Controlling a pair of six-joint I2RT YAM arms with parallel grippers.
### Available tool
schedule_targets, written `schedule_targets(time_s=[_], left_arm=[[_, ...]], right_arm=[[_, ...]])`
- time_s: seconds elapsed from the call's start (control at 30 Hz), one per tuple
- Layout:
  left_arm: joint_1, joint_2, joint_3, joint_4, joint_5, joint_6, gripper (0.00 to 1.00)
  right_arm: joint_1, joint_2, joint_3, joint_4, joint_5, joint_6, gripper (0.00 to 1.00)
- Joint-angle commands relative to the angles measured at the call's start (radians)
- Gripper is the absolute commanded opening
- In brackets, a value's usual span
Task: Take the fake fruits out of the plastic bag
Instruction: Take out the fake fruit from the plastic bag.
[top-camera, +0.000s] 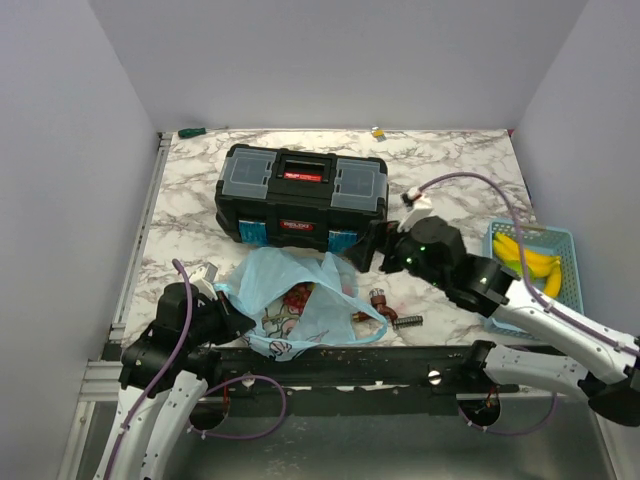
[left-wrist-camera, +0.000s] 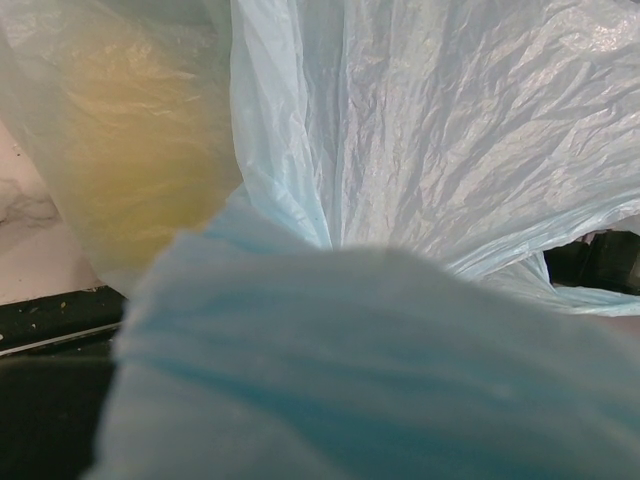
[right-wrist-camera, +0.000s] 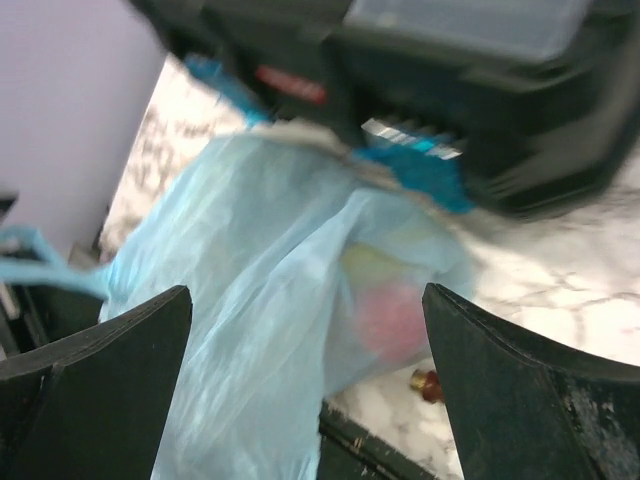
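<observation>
Spreading over the grey-walled marble table (top-camera: 455, 165), plastic bag (top-camera: 272, 276) sits pinched in left tool (top-camera: 233, 319); right tool (top-camera: 368, 246) gapes.

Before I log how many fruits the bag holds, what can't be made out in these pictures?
Fruits in the plastic bag: top view, film hides all but a reddish patch.
Right wrist view: motion blur, only pink and yellowish blobs.
Left gripper: left wrist view, bag film covers the lens, fingers hidden.
Yellow speck at far edge: too small.
</observation>
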Motion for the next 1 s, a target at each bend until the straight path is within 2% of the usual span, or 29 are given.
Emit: schedule_targets(time_s=[0.0, 0.13, 0.27, 0.37, 0.5, 0.67, 0.73, 0.83, 0.9, 0.97], left_arm=[[0.003, -0.007, 0.002, 0.002, 0.032, 0.006, 0.0], [0.003, 0.017, 0.008, -0.01, 0.033, 0.011, 0.0], [0.003, 0.015, 0.003, -0.001, 0.03, 0.013, 0.0], [0.003, 0.018, 0.001, 0.002, 0.021, 0.013, 0.0], [0.003, 0.019, 0.0, 0.002, 0.015, 0.011, 0.0], [0.003, 0.013, 0.0, 0.002, 0.019, 0.016, 0.0], [0.003, 0.008, -0.001, 0.002, 0.019, 0.013, 0.0], [0.003, 0.009, 0.0, 0.001, 0.021, 0.014, 0.0], [0.003, 0.01, -0.001, 0.002, 0.024, 0.017, 0.0], [0.003, 0.016, -0.001, 0.004, 0.024, 0.018, 0.0]], right_arm=[[0.18, 0.083, 0.079, 0.07, 0.086, -0.046, 1.0], [0.353, 0.176, 0.194, 0.072, 0.178, -0.135, 1.0], [0.58, 0.27, 0.249, 0.163, 0.326, -0.276, 0.99], [0.703, 0.381, 0.309, 0.197, 0.392, -0.372, 0.98], [0.729, 0.53, 0.343, 0.182, 0.41, -0.345, 0.93], [0.729, 0.615, 0.259, 0.252, 0.378, -0.311, 0.72], [0.729, 0.626, 0.207, 0.285, 0.389, -0.3, 0.68], [0.729, 0.662, 0.169, 0.274, 0.473, -0.262, 0.63], [0.729, 0.708, 0.166, 0.23, 0.573, -0.208, 0.57], [0.727, 0.749, 0.179, 0.183, 0.671, -0.15, 0.56]])
